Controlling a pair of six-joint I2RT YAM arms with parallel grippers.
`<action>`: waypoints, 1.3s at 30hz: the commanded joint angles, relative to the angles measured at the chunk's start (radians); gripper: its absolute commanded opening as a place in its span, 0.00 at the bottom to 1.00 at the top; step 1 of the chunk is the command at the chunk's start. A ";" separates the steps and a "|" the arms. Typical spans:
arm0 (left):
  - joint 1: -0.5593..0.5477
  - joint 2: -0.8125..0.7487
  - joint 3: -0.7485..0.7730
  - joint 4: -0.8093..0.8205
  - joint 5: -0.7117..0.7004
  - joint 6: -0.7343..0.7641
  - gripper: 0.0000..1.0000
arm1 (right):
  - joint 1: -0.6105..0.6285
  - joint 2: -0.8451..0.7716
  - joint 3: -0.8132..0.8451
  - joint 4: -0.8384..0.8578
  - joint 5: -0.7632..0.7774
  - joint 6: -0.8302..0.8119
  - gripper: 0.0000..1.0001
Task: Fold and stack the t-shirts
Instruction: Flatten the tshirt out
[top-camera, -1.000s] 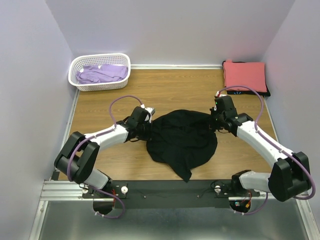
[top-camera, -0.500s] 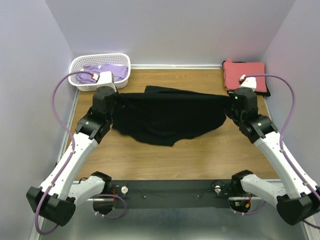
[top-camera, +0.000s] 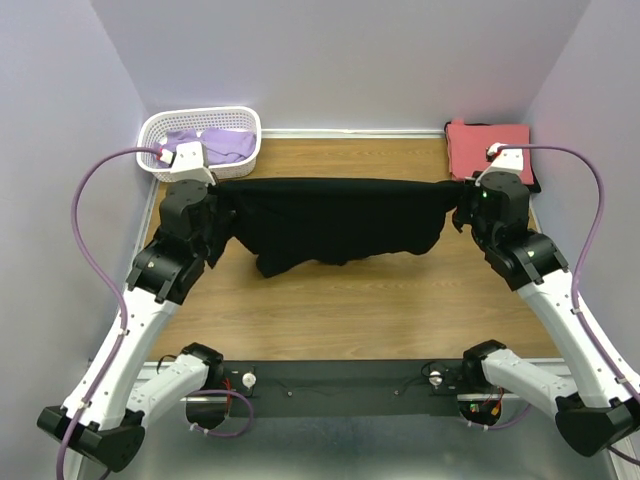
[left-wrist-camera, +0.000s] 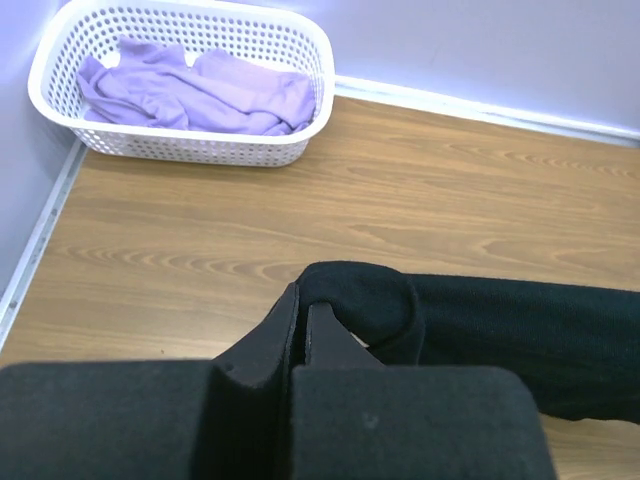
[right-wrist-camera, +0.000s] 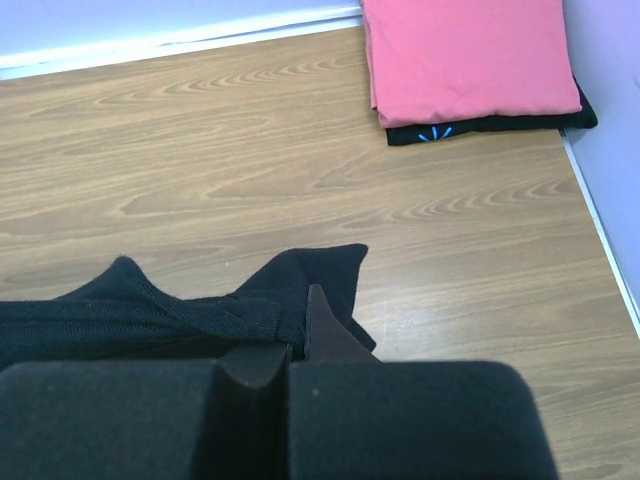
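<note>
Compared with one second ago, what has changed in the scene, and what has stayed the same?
Both arms swung outward and away, lifting the black t-shirt from a crumpled heap and stretching it wide between the left gripper and right gripper, each shut on one end as before. Unchanged: the lavender t-shirt in the basket, the coral-red t-shirt on the dark t-shirt.

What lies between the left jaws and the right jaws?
The black t-shirt, pulled into a wide band from one pair to the other; the top external view shows it.
</note>
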 joint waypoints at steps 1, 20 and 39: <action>0.030 -0.076 0.061 -0.025 -0.223 0.052 0.00 | -0.020 -0.020 0.029 -0.021 0.129 -0.042 0.00; 0.029 0.296 0.217 0.358 0.081 0.196 0.00 | -0.019 -0.006 0.066 -0.230 -0.930 -0.080 0.01; -0.112 0.581 0.279 0.444 0.218 0.058 0.88 | 0.014 0.154 -0.112 -0.224 -0.813 0.011 0.78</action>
